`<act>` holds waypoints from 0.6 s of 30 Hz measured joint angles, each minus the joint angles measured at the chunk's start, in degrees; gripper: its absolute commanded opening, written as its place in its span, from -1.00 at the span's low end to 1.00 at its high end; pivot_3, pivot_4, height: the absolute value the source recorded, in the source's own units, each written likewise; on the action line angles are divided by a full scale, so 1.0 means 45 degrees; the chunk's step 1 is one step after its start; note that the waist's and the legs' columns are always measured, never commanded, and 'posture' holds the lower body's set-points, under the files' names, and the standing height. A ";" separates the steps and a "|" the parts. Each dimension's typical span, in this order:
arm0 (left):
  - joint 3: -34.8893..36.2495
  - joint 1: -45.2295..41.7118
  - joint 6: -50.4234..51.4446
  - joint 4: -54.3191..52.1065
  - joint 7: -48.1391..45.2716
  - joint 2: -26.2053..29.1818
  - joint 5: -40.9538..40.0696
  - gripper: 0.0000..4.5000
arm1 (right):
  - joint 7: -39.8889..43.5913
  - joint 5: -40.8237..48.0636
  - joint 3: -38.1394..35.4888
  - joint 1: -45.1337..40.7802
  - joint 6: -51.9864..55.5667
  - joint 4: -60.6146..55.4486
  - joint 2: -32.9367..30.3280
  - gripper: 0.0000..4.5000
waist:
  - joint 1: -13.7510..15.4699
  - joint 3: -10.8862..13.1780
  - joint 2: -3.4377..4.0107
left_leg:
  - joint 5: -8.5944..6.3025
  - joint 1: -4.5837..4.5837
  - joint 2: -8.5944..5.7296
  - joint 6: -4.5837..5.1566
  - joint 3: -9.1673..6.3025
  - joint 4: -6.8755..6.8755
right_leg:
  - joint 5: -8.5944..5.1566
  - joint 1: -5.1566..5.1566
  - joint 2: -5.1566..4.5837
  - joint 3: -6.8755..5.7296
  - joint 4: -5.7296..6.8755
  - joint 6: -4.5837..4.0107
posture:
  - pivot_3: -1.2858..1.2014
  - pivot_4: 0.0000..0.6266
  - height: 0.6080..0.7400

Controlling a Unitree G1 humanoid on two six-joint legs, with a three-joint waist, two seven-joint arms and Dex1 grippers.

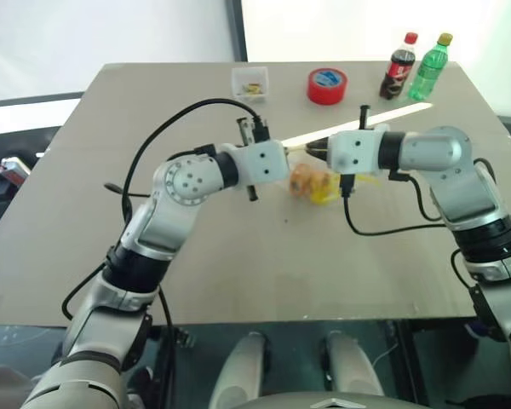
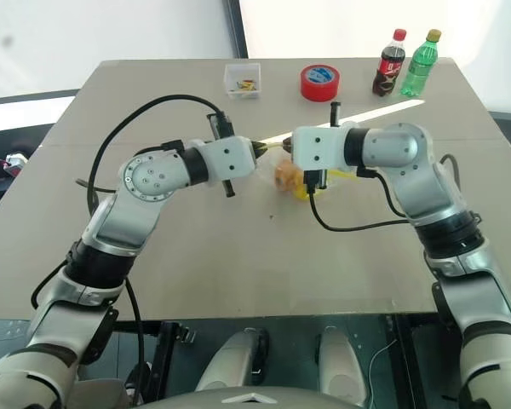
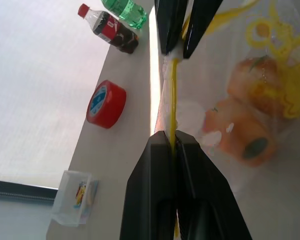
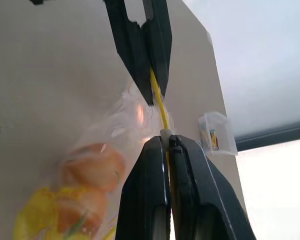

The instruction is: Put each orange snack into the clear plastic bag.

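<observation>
red tape roll (image 1: pixel 327 86), small clear box (image 1: pixel 250 83), two bottles (image 1: pixel 415 66) – far edge

A broad grey-brown table (image 1: pixel 238 256) fills the middle of the room, with a bright streak of light lying across its far right part. Behind it stand pale white walls (image 1: pixel 111 34) split by a dark upright post (image 1: pixel 235 30).

Twin head views down over the table (image 1: pixel 238 256); both wrist views close along pinched bag (image 3: pixel 225 100) edge.
</observation>
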 measured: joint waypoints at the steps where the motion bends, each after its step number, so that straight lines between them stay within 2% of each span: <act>1: 0.0038 0.0012 -0.0008 0.0056 0.0027 0.0093 0.0000 -1.00 | -0.0025 -0.0015 0.0000 0.0067 0.0013 0.0008 -0.0090 -0.97 | 0.0001 0.0000 0.0000 | 0.0000 0.0000 0.0000 0.0000 0.0001 0.0000 | 0.0000 0.0000 0.0000 0.0001 0.0000 0.0000 | 0.03 -0.52 1.00; 11: 0.0093 0.0061 0.0083 0.0257 0.0076 0.0250 -0.0003 -1.00 | -0.0250 -0.0622 0.0000 0.0524 0.1016 0.0220 -0.1560 -0.97 | 0.0006 0.0000 0.0000 | -0.0001 0.0000 0.0000 0.0002 0.0005 0.0000 | 0.0000 0.0000 -0.0001 0.0001 0.0000 0.0000 | 0.03 -0.52 1.00; 18: 0.0090 0.0060 0.0106 0.0273 0.0076 0.0249 -0.0003 -1.00 | -0.0550 -0.0992 0.0000 0.0686 0.1166 0.0470 -0.1932 -0.97 | -0.0005 0.0000 0.0000 | -0.0001 0.0000 0.0003 0.0002 0.0009 0.0000 | 0.0000 0.0000 -0.0001 0.0003 0.0000 0.0000 | 0.03 -0.52 1.00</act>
